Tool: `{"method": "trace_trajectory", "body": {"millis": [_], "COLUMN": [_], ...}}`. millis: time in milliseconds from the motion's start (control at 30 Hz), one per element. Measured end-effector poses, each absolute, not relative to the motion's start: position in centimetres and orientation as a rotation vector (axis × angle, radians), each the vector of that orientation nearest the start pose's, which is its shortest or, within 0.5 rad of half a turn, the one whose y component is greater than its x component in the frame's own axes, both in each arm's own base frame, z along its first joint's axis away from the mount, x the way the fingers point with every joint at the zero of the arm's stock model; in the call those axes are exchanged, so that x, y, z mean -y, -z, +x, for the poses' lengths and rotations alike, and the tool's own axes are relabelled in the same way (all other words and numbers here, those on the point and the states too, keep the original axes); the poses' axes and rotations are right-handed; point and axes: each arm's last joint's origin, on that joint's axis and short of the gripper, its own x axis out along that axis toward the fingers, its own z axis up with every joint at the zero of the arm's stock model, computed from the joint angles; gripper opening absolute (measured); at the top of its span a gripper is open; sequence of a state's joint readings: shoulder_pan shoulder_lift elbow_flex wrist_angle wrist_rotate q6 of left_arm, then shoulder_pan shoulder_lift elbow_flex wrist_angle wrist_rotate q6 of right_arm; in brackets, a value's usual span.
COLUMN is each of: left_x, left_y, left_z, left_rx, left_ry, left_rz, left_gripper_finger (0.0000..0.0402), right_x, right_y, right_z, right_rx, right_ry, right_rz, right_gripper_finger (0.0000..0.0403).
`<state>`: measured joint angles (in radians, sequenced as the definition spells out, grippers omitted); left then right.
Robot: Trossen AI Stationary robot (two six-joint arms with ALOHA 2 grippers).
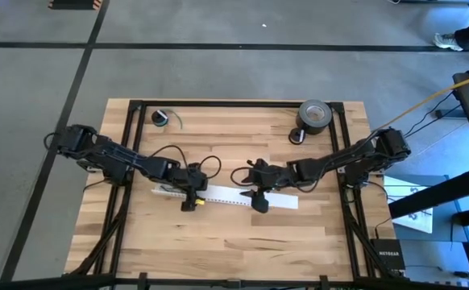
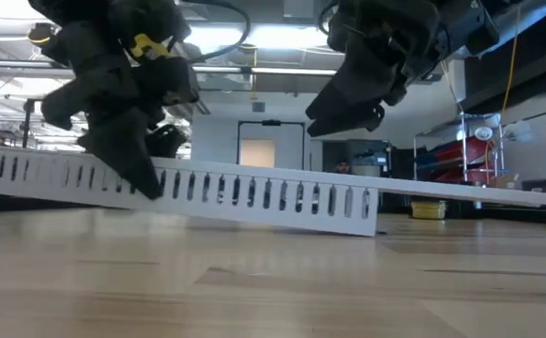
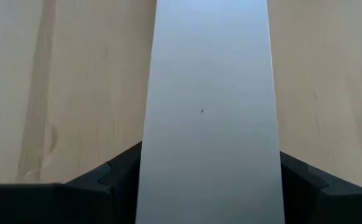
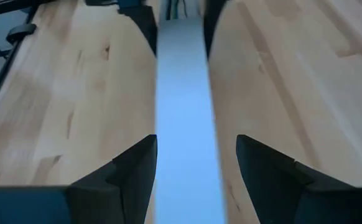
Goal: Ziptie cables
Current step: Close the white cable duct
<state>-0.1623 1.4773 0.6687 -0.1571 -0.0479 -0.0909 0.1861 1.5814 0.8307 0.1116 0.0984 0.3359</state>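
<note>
A long white slotted strip (image 1: 226,196) lies left to right across the middle of the table. My left gripper (image 1: 190,201) is shut on it a little in from its left end. My right gripper (image 1: 259,201) hangs open just above the strip's right half. Its fingers stand on either side of the strip (image 4: 184,124) with wood showing in the gaps, and in the low view it (image 2: 343,117) is clear above the strip (image 2: 254,192). Thin greenish cables (image 4: 178,7) peek out at the strip's far end. The zipties are out of view. My left gripper pinches the white strip by its two long edges (image 3: 148,180) between its fingers (image 3: 116,180). The fingers slant down from the table's left and lie along the strip, whose flat face fills the gap between them. The strip's right end (image 2: 367,221) rests on the table.
A roll of grey tape (image 1: 315,115) stands at the far right. A small coil with a green wire (image 1: 163,118) lies at the far left. Black frame rails (image 1: 234,104) run around the tabletop. Bare wood (image 1: 234,242) lies toward the near edge.
</note>
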Motion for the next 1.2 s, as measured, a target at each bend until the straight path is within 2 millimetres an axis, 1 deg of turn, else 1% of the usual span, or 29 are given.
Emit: {"method": "trace_trajectory", "body": {"millis": [167,267,367,467,567,700,800,867,967,1100,1200], "left_x": [4.1,4.0,3.9,3.9,3.9,4.2,4.1,3.8,3.6,3.4,3.5], "left_y": [-15.0,-14.9,-15.3,-16.1,-16.9,-17.3,-17.1,-16.5,-14.9,-13.3,-13.5], "left_z": [26.0,26.0,26.3,26.1,25.0,22.6,20.8,19.6,18.0,17.1,17.4], "left_rx": [-0.975,-0.981,-0.963,-1.047,-1.132,-1.078,-0.954,-0.889,-0.849,-0.808,-0.728], "left_ry": [0.106,0.123,0.133,0.134,0.122,0.098,0.086,0.082,0.082,0.082,0.086], "left_rz": [0.019,0.043,0.066,0.082,0.071,0.104,0.098,0.077,0.032,-0.002,-0.02], "left_gripper_finger": [0.0238,0.0258,0.028,0.0293,0.0295,0.0294,0.0294,0.0294,0.0294,0.0294,0.0294], "right_x": [-5.5,-5.3,-5.3,-5.2,-5.3,-5.5,-5.7,-5.9,-6.2,-6.7,-7.0], "right_y": [-18.7,-18.7,-18.8,-18.8,-19.1,-19.0,-18.4,-17.5,-16.3,-15.8,-15.3], "right_z": [31.6,31.6,31.7,31.7,31.9,32.9,33.9,34.7,36.1,38.5,39.9], "right_rx": [-0.635,-0.632,-0.626,-0.621,-0.579,-0.485,-0.412,-0.381,-0.381,-0.366,-0.373], "right_ry": [0.03,0.036,0.05,0.056,0.05,0.018,0.001,-0.014,-0.035,-0.067,-0.076], "right_rz": [0.234,0.235,0.231,0.229,0.236,0.255,0.255,0.261,0.263,0.224,0.186], "right_gripper_finger": [0.0204,0.0204,0.0205,0.0205,0.0205,0.0205,0.0216,0.023,0.0255,0.0275,0.0276]}}
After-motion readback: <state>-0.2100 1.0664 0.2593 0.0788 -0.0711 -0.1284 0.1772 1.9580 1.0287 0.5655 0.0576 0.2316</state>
